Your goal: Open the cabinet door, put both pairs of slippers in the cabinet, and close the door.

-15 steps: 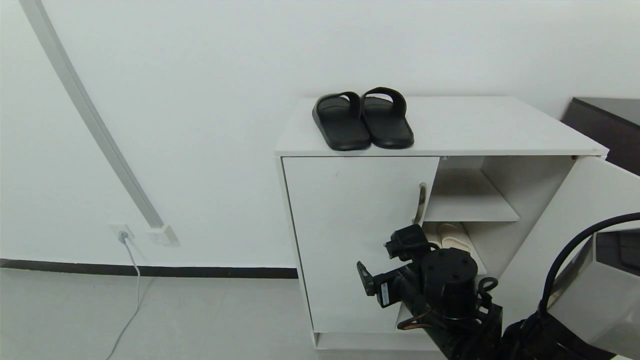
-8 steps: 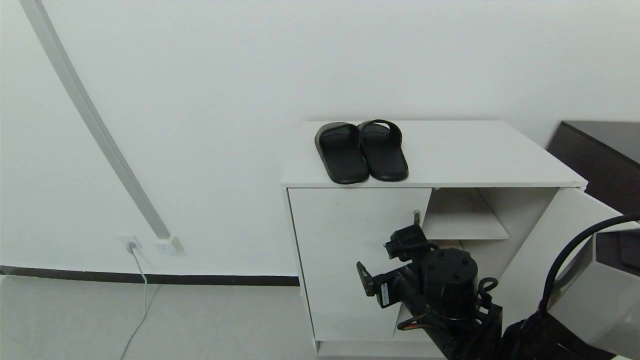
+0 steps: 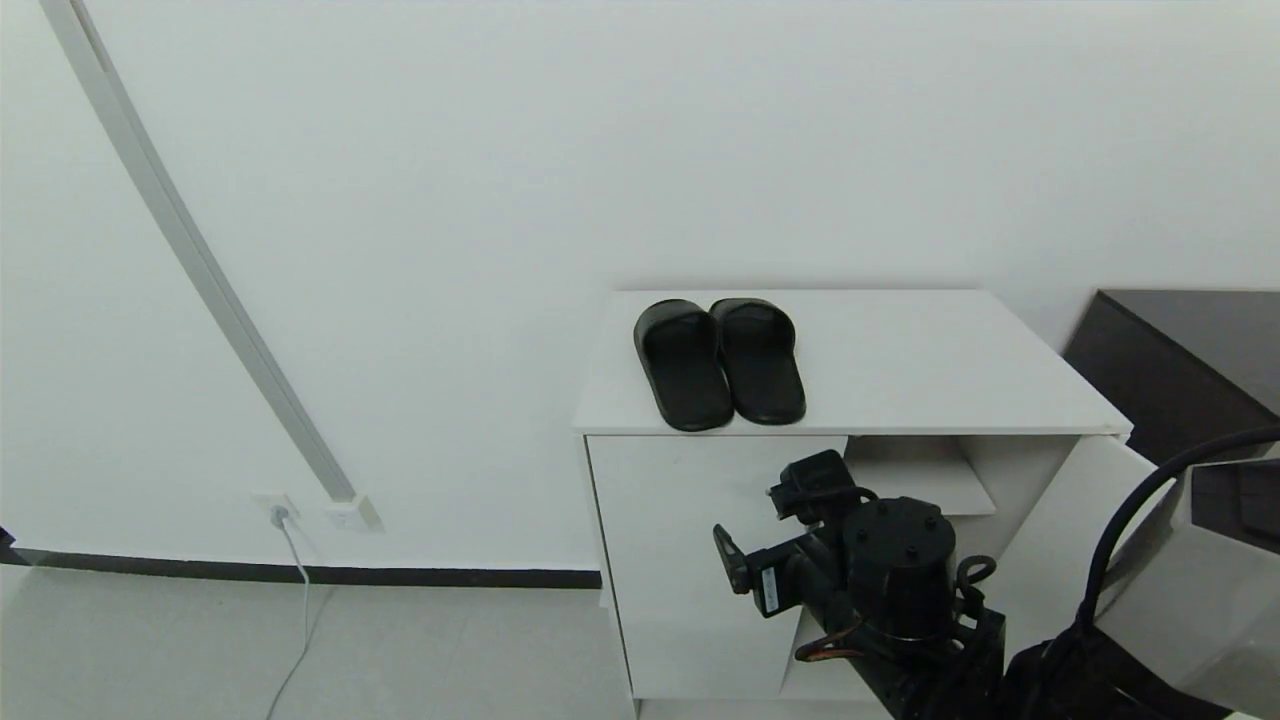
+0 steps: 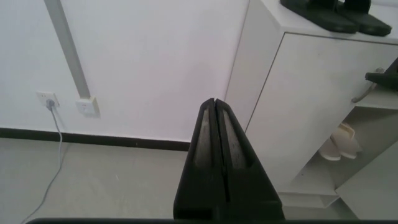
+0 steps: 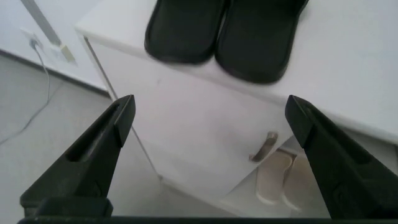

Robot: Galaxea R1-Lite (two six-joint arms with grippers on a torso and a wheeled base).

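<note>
In the head view, locate the white cabinet (image 3: 900,360) against the far wall. Its right door (image 3: 1050,570) stands swung open toward the near side; its left door (image 3: 680,560) is shut. The black slippers (image 3: 720,362) lie side by side on the cabinet top, toward its left near edge, so they are outside the cabinet. In the left wrist view, check the left gripper (image 4: 214,106): its two fingers are pressed together with nothing between them, and it sits apart from the cabinet, off to the left. This view also shows the pale slippers (image 4: 339,140) inside the open compartment, apparently on a lower shelf, though the angle is poor. In the right wrist view, check the right gripper (image 5: 210,102): its fingers are spread wide and hold nothing. It faces the cabinet front, with the black slippers beyond its fingertips and not touched. The door handle (image 5: 264,146) shows below them, just above the pale pair. Judge the task as roughly half complete: the door is open and one pair is stowed. Left to do: grasp the black pair, place it inside, and close the right door.
</note>
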